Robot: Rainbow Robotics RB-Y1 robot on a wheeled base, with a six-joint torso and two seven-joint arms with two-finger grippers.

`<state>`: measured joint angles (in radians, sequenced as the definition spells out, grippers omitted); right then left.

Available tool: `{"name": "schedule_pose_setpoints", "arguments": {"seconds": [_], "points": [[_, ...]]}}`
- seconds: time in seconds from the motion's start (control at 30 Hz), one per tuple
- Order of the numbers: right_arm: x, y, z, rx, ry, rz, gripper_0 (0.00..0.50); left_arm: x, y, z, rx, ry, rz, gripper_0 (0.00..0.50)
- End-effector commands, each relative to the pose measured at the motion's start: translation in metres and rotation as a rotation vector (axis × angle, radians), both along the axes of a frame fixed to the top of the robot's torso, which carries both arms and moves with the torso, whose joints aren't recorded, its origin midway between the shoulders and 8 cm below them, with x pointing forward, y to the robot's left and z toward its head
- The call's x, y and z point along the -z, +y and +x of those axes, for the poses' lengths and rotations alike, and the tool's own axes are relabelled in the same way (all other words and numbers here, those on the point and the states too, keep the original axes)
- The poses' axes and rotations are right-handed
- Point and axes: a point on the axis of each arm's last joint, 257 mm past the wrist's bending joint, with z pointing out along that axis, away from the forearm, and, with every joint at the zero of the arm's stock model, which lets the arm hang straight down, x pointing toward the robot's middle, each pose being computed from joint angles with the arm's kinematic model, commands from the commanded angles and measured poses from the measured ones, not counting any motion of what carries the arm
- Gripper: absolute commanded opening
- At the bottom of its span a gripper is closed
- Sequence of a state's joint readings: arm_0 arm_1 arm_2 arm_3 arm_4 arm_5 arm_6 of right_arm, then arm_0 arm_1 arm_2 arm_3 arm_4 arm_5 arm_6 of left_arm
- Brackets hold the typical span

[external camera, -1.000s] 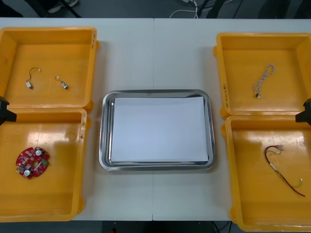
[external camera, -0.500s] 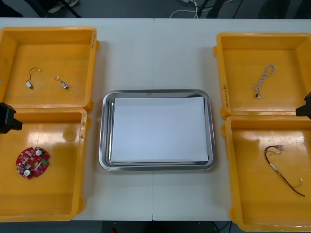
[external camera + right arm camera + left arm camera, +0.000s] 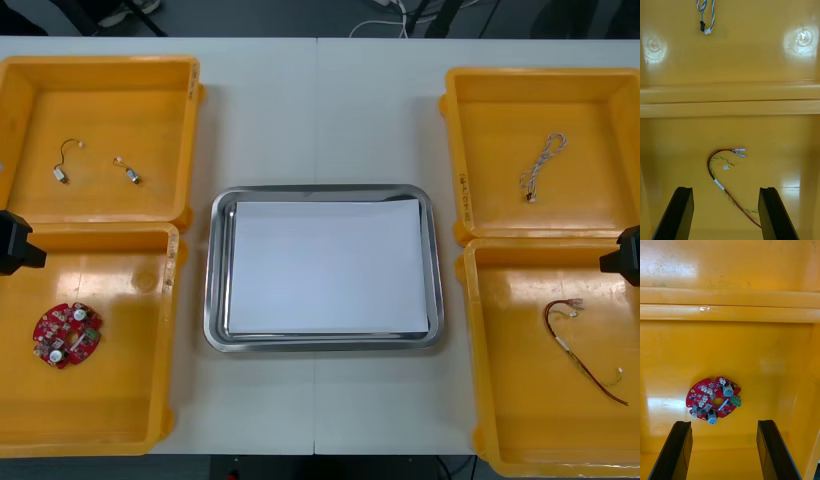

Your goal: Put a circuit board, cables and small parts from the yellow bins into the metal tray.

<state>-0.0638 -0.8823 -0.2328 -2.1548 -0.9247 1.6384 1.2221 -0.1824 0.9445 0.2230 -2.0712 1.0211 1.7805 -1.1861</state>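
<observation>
both arms at work, nothing lifted yet. left claw hangs over the inside of the near left yellow bin, close to the wall it shares with the far left bin; fingers spread wide, holding nothing. the circuit board lies flat on that bin's floor, just past the fingertips and inside the line of the gap, a shade toward one finger. in the front view the board sits nearer the table's front edge than the claw and slightly inward. it is round, so no long axis to square up to; my read is that a short advance and a descent would bracket it. right claw is likewise wide open and empty, over the inside of the near right bin. the red and yellow cable lies between its fingers, terminals ahead of the tips, its tail running back on a slant toward one finger. front view: cable runs diagonally, from the inner far part of the bin toward the outer near part. each arm is nearer its own item. blue and white cable in the far right bin, small metal parts in the far left bin. metal tray, white inside, sits between the bins.
</observation>
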Motion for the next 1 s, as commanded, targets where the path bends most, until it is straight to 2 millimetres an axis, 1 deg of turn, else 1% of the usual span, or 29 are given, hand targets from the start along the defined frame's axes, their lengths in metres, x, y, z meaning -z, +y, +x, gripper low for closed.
{"name": "schedule_pose_setpoints", "arguments": {"seconds": [0.03,0.13,0.33,0.37,0.4,0.5,0.8,1.0], "points": [[0.004,0.001,-0.013,-0.069,-0.024,-0.031,0.500,-0.020,0.000,-0.001,-0.038,-0.034,0.018,0.500],[0.011,0.005,-0.023,-0.098,-0.021,-0.038,0.500,-0.020,-0.006,-0.002,-0.071,-0.040,-0.013,0.500],[0.027,0.008,-0.040,-0.131,-0.012,-0.046,0.500,-0.013,-0.014,-0.001,-0.151,-0.060,-0.089,0.500],[0.027,0.008,-0.040,-0.131,-0.012,-0.046,0.500,-0.013,-0.014,-0.001,-0.151,-0.060,-0.089,0.500],[0.032,0.008,-0.045,-0.140,-0.003,-0.049,0.500,-0.009,-0.015,-0.003,-0.177,-0.056,-0.105,0.500],[0.039,0.009,-0.050,-0.165,0.018,-0.063,0.500,-0.003,-0.016,-0.009,-0.226,-0.045,-0.128,0.500],[0.062,0.006,-0.060,-0.242,0.070,-0.176,0.500,0.016,-0.017,-0.028,-0.366,-0.007,-0.176,0.500],[0.077,0.013,-0.064,-0.297,0.103,-0.206,0.500,0.034,-0.013,-0.033,-0.445,-0.006,-0.190,0.500]]}}
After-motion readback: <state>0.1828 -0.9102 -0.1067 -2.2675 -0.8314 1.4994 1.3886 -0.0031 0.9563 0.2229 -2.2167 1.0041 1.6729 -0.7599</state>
